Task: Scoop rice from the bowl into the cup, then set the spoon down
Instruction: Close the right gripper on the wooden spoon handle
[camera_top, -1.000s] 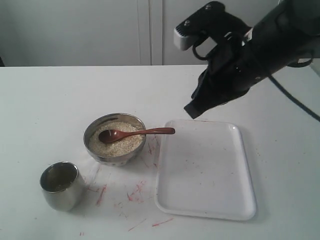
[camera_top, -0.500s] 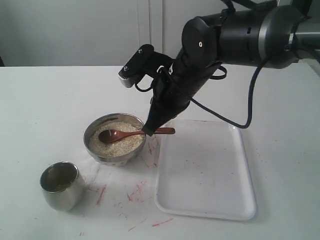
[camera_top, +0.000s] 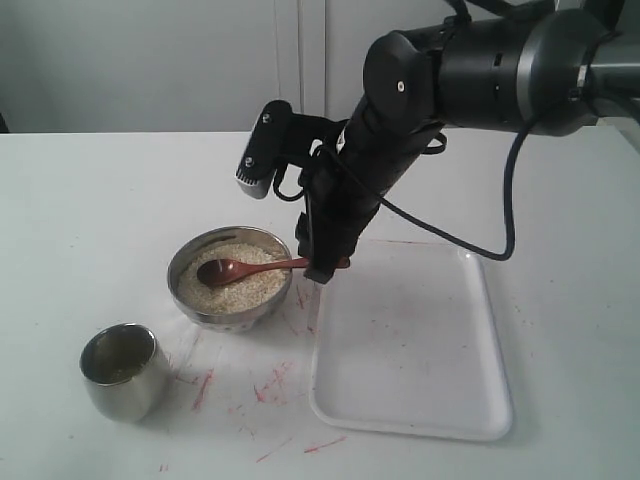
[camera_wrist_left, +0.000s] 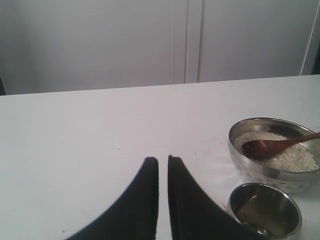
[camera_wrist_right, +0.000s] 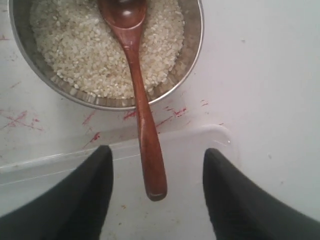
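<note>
The steel bowl (camera_top: 190, 300) holds rice (camera_top: 240, 285), and the wooden spoon (camera_top: 270, 266) lies with its head in the grains and its handle sticking out over the rim toward the tray. My right gripper (camera_top: 322, 268) hangs at the handle's end. In the right wrist view it (camera_wrist_right: 157, 152) stands open, one finger on each side of the spoon (camera_wrist_right: 142, 115), not touching it, with the bowl (camera_wrist_right: 192, 45) and rice (camera_wrist_right: 75, 45) beyond. The steel cup (camera_top: 120, 370) stands near the front left. My left gripper (camera_wrist_left: 161, 160) is slightly open and empty, left of the cup (camera_wrist_left: 265, 210) and bowl (camera_wrist_left: 250, 165).
A white rectangular tray (camera_top: 410, 340) lies right of the bowl, its far left corner under the spoon's handle end (camera_wrist_right: 190, 210). Red marks (camera_top: 270, 385) streak the white table between cup and tray. The right arm's cable (camera_top: 500, 170) loops above the tray.
The right arm swung from high on the right down to the spoon, and its open gripper has dropped around the handle's end. Spoon, bowl and cup have not moved.
</note>
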